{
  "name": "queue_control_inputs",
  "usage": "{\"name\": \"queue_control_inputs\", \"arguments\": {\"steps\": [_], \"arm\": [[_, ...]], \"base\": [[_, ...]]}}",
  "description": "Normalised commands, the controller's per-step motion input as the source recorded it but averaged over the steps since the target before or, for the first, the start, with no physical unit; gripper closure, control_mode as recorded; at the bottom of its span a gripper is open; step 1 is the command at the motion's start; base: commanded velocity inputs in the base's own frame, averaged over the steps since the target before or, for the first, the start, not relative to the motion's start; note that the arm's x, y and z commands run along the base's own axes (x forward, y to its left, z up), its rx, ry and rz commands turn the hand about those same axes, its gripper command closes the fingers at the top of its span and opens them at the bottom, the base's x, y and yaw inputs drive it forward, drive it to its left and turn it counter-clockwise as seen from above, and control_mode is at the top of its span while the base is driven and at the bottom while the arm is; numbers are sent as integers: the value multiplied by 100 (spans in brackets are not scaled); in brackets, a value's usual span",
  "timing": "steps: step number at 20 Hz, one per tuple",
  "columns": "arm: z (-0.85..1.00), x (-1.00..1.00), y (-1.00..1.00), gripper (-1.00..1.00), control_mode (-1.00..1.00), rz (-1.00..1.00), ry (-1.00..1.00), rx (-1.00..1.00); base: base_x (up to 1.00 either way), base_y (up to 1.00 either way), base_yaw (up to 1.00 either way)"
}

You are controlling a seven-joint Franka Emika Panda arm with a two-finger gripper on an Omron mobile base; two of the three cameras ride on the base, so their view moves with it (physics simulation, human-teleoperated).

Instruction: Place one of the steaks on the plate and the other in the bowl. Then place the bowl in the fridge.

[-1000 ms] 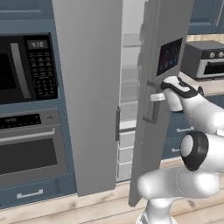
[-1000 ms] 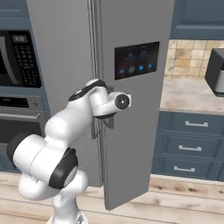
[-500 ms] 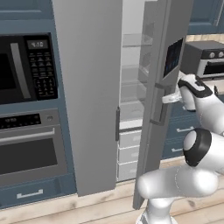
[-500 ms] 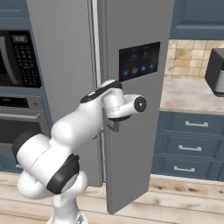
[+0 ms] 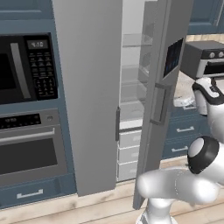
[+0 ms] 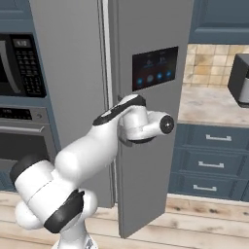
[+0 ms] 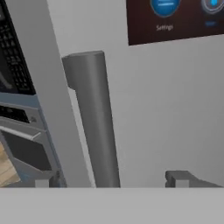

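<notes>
Fingers [image 7: 177, 178] are seen as two dark tips set wide apart, with the door's handle [image 7: 94, 127] between them but ungripped. One door of the fridge [image 5: 164, 87] is swung open; clear shelves [image 5: 131, 83] and white drawers [image 5: 129, 140] are seen inside, smooth and boxy. A dark glossy panel [image 6: 154, 68] is set in the grey door.

The left base view looks forward from left of the fridge [image 5: 87, 87], into its open right side. The right base view faces the swung-out door's [image 6: 151, 121] outer face. Both share that door. The hand view sits very close to the door handle [image 7: 94, 122].
</notes>
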Motion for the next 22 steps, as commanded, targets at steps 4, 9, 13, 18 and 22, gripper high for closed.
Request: {"name": "queue_control_inputs", "arguments": {"steps": [4,9,13,18,22], "arm": [[37,-92,62,-100,-100,-13,0,-28],[23,-55,93,-100,-100,-13,7,-41],[0,-9,100,-100,-100,-24,21,-41],[-22,35,64,-100,-100,-21,23,-68],[1,49,23,-100,-100,0,18,-32]], "base": [[0,0,0],[0,0,0],[0,0,0],[0,0,0],[0,0,0]]}}
